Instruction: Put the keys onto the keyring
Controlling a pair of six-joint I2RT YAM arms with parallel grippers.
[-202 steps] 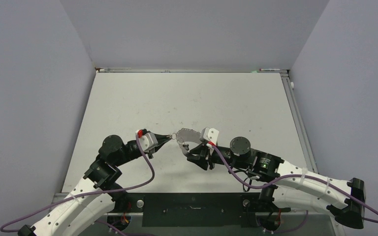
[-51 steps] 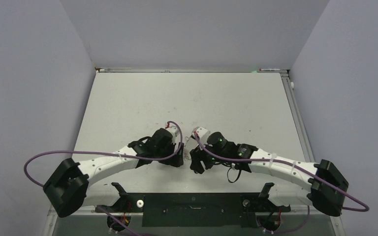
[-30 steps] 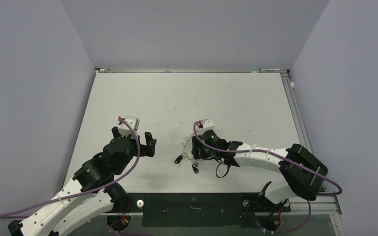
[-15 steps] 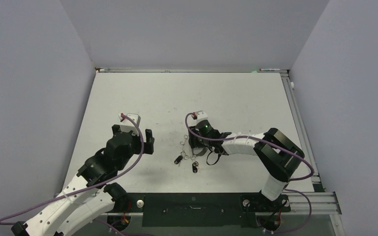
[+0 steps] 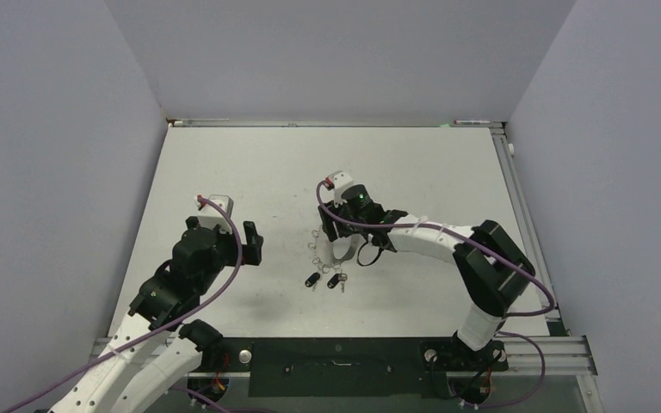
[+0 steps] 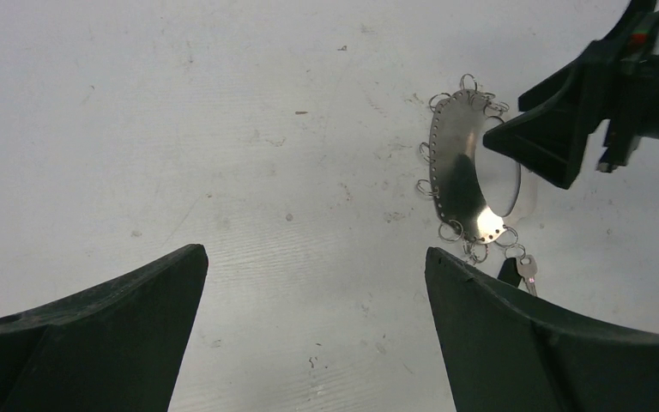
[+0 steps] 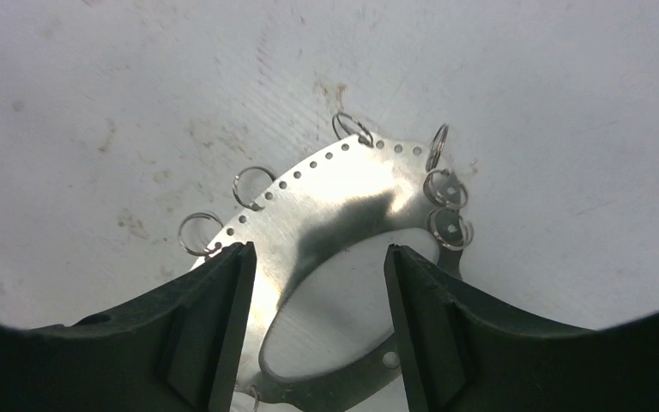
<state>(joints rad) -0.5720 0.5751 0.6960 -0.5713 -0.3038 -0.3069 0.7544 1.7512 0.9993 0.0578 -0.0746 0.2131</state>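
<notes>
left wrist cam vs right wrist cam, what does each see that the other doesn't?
Left wrist only: the open left hand, a key at the bottom of the keyring, the right hand from the side. Right wrist only: the keyring's face close up, its opening between that hand's fingers. Both: keyring, wire loops, rim holes, white table.

Keyring (image 7: 343,199) shiny silver, dotted rim; keys (image 5: 313,280) silver-headed, black-tagged; table (image 6: 223,129) white, grey-scuffed.
</notes>
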